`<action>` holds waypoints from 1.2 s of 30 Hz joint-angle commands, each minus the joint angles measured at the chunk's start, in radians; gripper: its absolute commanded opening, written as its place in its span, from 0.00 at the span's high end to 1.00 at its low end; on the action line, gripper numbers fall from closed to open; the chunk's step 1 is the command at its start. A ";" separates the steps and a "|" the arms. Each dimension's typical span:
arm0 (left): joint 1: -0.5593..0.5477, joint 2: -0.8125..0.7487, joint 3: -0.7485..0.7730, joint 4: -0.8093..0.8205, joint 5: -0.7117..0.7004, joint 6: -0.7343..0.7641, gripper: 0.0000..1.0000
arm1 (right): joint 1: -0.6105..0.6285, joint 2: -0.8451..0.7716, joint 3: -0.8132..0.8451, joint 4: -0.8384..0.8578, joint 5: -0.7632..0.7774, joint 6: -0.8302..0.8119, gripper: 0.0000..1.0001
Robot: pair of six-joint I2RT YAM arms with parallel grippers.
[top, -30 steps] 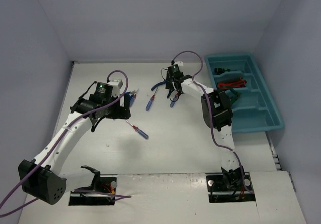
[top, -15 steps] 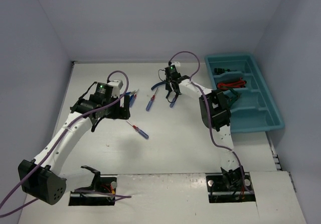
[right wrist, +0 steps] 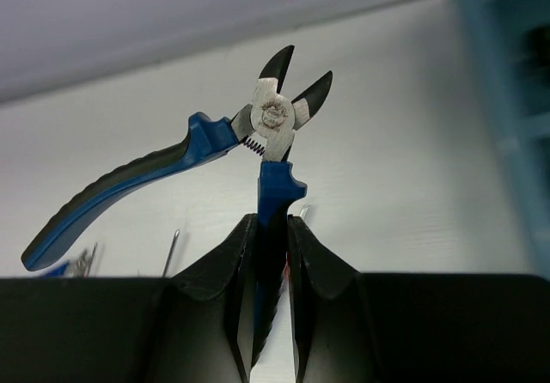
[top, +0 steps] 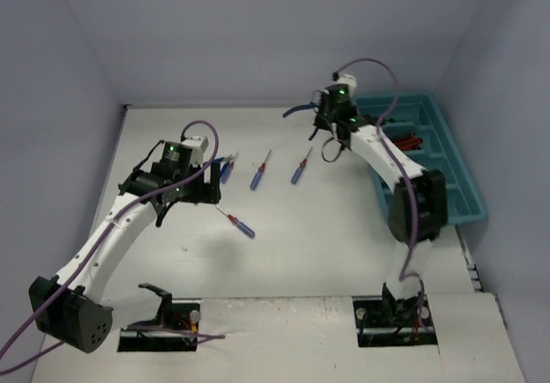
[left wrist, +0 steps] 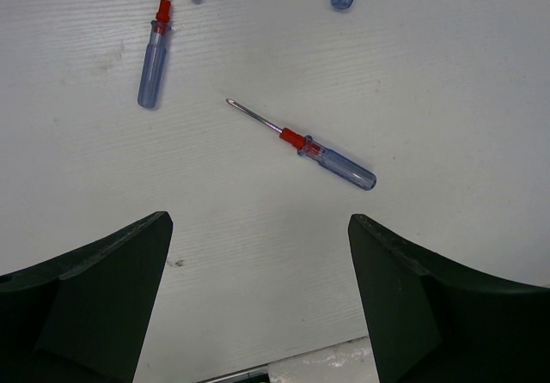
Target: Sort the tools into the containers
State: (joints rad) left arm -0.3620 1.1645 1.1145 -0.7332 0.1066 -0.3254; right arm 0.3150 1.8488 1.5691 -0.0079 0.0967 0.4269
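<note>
Right claw [right wrist: 268, 228] is clamping tight on one handle of the blue-and-black pliers [right wrist: 273, 117], holding them up off the surface with the cutting tips pointing up and the free handle swinging out to the side. Left claw [left wrist: 258, 228] is gaping wide with nothing between its fingers. Underneath, the white table [top: 301, 254] is carrying everything. The long teal tray [top: 451, 192] is sitting along the table's right side, and red-handled tools [top: 418, 139] are lying in one of its far compartments. Seen from above, the right claw is hovering near the far edge of the table, just left of the tray's far corner, with the pliers jutting out to its left. The left claw is hanging over the left half of the table, above a screwdriver [left wrist: 325, 154] with a clear blue handle and red collar, which is lying slantwise apart from the others. Three more blue-handled screwdrivers [top: 259, 175] are lying in a loose row farther back, between the two claws.
</note>
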 commanded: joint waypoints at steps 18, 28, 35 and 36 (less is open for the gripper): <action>0.011 -0.006 0.008 0.078 0.015 0.028 0.19 | -0.735 -0.314 -0.499 0.223 -0.340 0.048 1.00; 0.011 -0.025 -0.016 0.089 0.008 0.031 0.20 | -0.776 -0.209 -0.496 0.246 -0.375 0.021 0.99; 0.012 -0.028 -0.017 0.087 0.002 0.029 0.19 | -0.781 -0.261 -0.544 0.240 -0.318 0.037 0.86; 0.011 -0.027 -0.015 0.087 0.002 0.028 0.19 | -0.781 -0.278 -0.548 0.234 -0.304 0.039 0.82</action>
State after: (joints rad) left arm -0.3582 1.1635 1.0767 -0.6818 0.1140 -0.3110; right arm -0.4543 1.6651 1.0263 0.1419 -0.2439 0.4597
